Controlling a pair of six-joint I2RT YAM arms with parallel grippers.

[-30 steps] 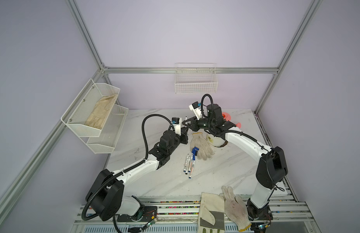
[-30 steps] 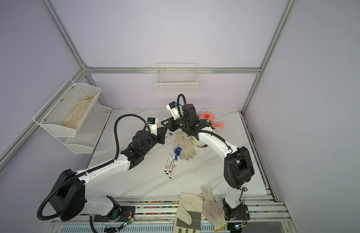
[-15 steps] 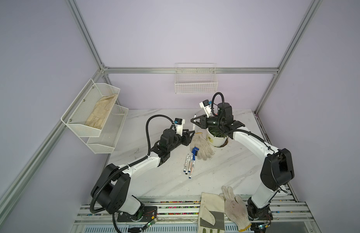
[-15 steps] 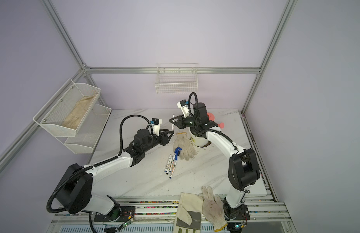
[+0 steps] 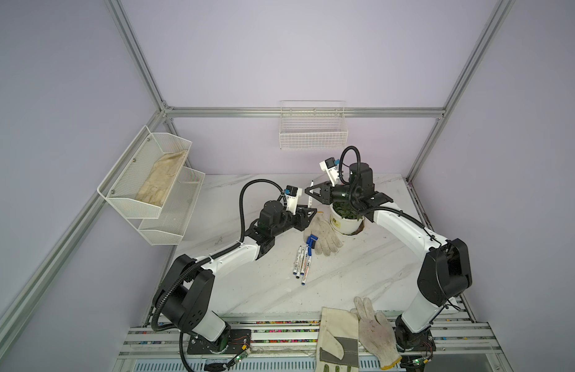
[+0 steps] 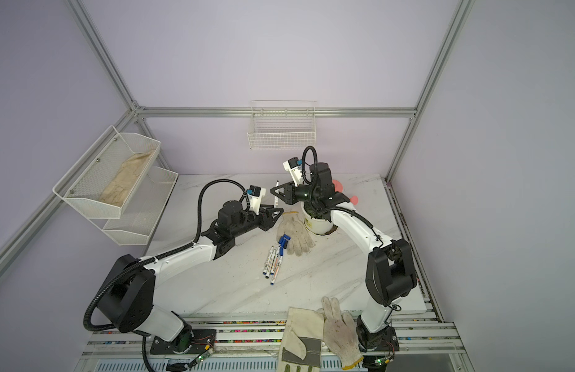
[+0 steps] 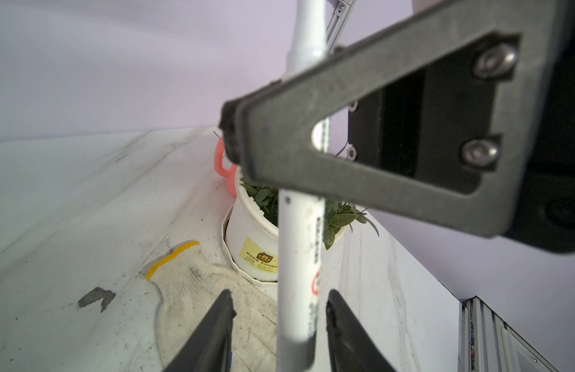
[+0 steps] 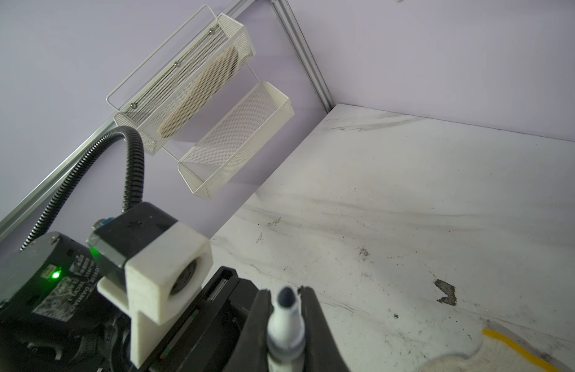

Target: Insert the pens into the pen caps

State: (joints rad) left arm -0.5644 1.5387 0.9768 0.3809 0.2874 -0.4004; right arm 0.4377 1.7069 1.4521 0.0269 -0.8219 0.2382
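Grip on the slim white printed marker pen (image 7: 296,244) is provided by the black right gripper (image 8: 285,291) alone, barrel upright, dark nib upward; the black left gripper (image 7: 279,293) is parted around the lower barrel without touching, and the short blue tube caps (image 5: 312,241) are seen on the marble table (image 5: 360,273) below, nearer the left arm.

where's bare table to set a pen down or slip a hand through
Free: marble between the pens and right arm; back-left corner by the wall rack. Crowded: centre, where caps, knitted glove and plant pot bunch.
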